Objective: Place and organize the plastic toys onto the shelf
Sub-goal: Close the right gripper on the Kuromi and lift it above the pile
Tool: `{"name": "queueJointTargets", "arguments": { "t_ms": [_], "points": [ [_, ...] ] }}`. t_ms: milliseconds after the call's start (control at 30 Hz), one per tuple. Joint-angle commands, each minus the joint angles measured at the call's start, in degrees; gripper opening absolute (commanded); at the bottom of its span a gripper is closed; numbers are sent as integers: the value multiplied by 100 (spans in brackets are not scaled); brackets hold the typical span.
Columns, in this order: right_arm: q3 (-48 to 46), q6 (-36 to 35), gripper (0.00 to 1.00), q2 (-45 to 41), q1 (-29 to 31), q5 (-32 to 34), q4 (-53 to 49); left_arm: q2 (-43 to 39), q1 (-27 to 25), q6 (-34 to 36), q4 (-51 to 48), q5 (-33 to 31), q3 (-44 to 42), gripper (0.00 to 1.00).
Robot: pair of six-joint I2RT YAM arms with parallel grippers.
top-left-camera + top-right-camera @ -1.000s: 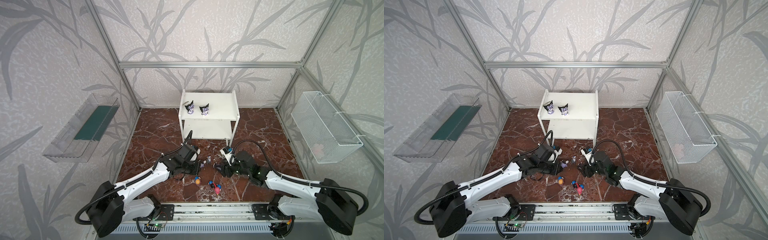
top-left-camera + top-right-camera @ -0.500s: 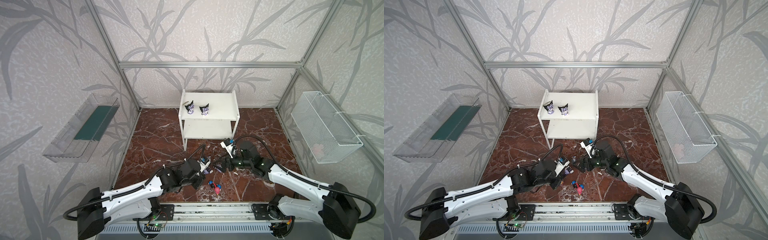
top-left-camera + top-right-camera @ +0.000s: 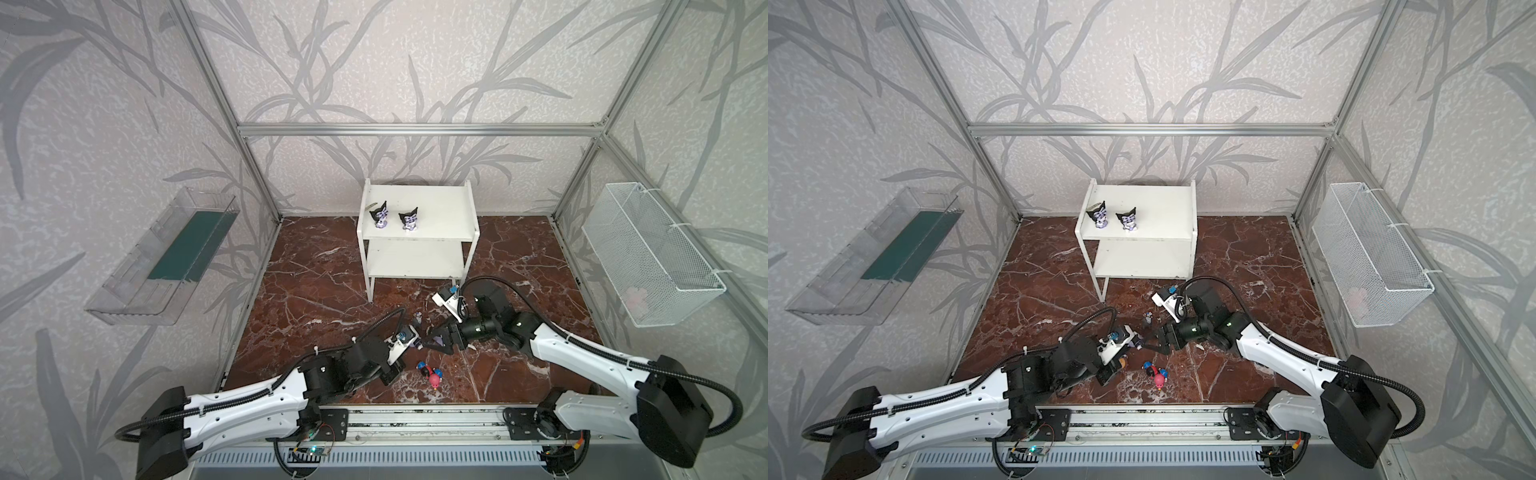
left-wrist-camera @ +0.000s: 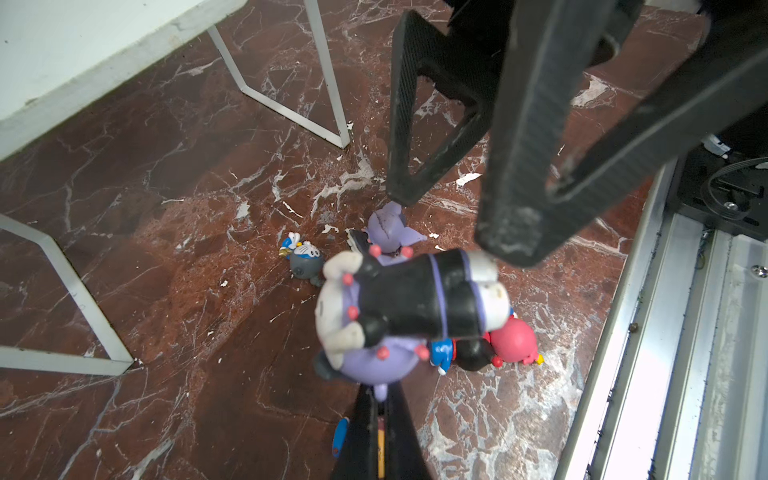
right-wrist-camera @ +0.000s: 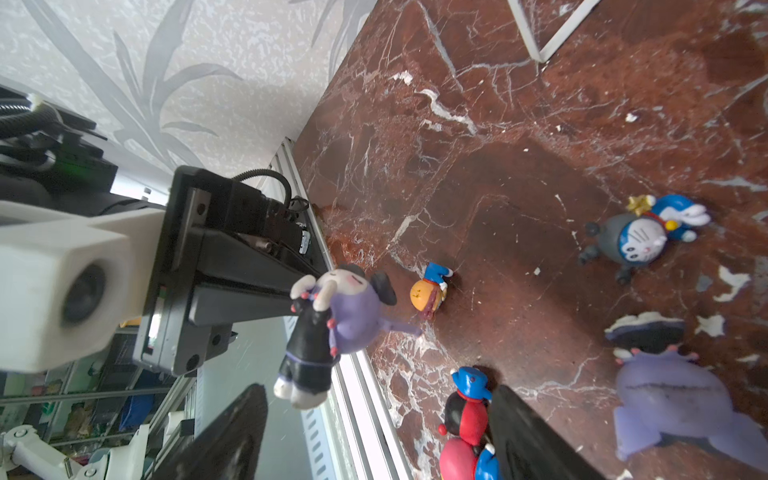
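Left tool (image 4: 380, 399): closed tight on the lavender-headed toy (image 4: 399, 307), gripped at the head, black body sticking out sideways; held clear of the worktop (image 3: 316, 282), above the loose toys near the middle of its front edge.
Right tool (image 5: 376, 395): spread wide, gripped nothing; fingertips pointed at the held toy and came just beside its black body, contact impossible to tell.
Shelf (image 3: 440, 208): stood at the middle of the worktop's back edge.
Top tier: carried two black pointed-ear toys (image 3: 380, 214) (image 3: 409, 218), upright, side by side near its front left corner.
Loose on the worktop: grey-headed toy (image 5: 636, 241) lay on its side; second lavender toy (image 5: 673, 399) lay flat near it; orange-headed toy (image 5: 426, 293) lay apart from both; black-red toy (image 5: 463, 415) and pink toy (image 5: 455, 461) touched each other, nearest the front edge.
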Motion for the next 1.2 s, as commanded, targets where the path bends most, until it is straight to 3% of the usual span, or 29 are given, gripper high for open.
{"name": "queueJointTargets", "arguments": {
  "t_ms": [0,200,467,633,1167],
  "points": [
    [308,-193,84,151,192,-96,-194,-32,-60,250,214,-142,-19,0],
    [372,-132,82,423,287,-244,-23,-29,-171,316,180,-265,-10,0],
    [332,229,63,866,287,-474,539,-167,-308,389,170,-307,-53,0],
    [345,470,57,1164,278,-722,906,-287,-485,418,138,-440,-121,0],
    [196,1216,59,1429,-227,-1622,1763,-453,-859,603,37,-1089,-238,0]
  ]
}}
